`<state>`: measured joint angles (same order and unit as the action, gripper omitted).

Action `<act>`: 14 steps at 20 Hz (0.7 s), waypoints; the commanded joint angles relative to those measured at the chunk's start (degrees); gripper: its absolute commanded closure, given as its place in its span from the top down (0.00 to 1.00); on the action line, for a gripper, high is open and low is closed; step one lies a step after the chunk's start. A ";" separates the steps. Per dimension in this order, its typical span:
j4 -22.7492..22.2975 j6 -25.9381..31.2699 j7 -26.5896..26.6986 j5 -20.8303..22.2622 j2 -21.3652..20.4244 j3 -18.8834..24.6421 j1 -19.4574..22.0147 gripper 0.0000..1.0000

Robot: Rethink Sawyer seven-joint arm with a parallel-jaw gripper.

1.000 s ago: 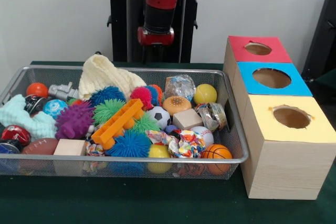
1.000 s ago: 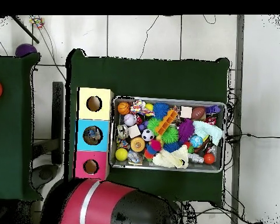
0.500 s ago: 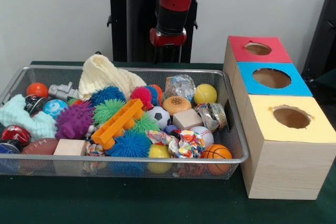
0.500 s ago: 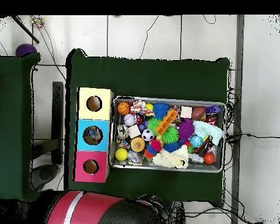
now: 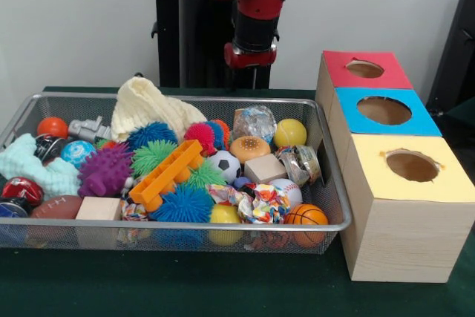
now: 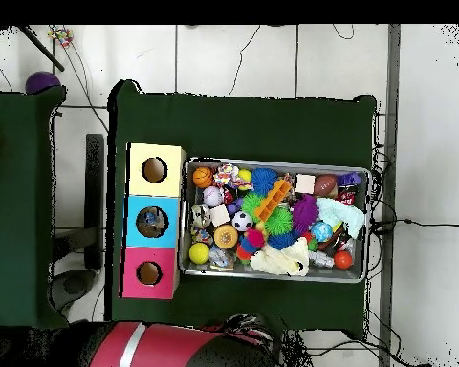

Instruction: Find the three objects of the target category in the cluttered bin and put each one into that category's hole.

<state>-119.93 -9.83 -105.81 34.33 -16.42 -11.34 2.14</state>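
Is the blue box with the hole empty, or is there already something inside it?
Not empty. In the overhead view, the hole of the blue box shows something greyish inside; what it is cannot be told. The front view shows only its dark opening.

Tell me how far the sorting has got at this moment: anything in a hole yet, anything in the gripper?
Done: the overhead view shows something inside the blue box's hole; what it is cannot be told. The red and yellow holes look empty. In hand: nothing visible; the arm hangs behind the bin, its fingers not discernible. Left: the bin remains crowded with balls, spiky toys and blocks, so searching and placing remain.
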 commanded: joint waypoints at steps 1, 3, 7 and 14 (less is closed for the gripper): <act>15.69 4.02 -1.92 -0.34 -3.95 13.06 3.48 1.00; 15.65 5.06 -1.66 -0.29 -5.01 12.93 3.21 1.00; 15.23 8.57 -1.28 -0.74 -7.24 14.44 5.05 1.00; 17.40 12.72 -1.15 -1.41 -8.42 13.45 9.41 1.00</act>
<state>-114.51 -4.84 -105.82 34.69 -22.55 -3.47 7.12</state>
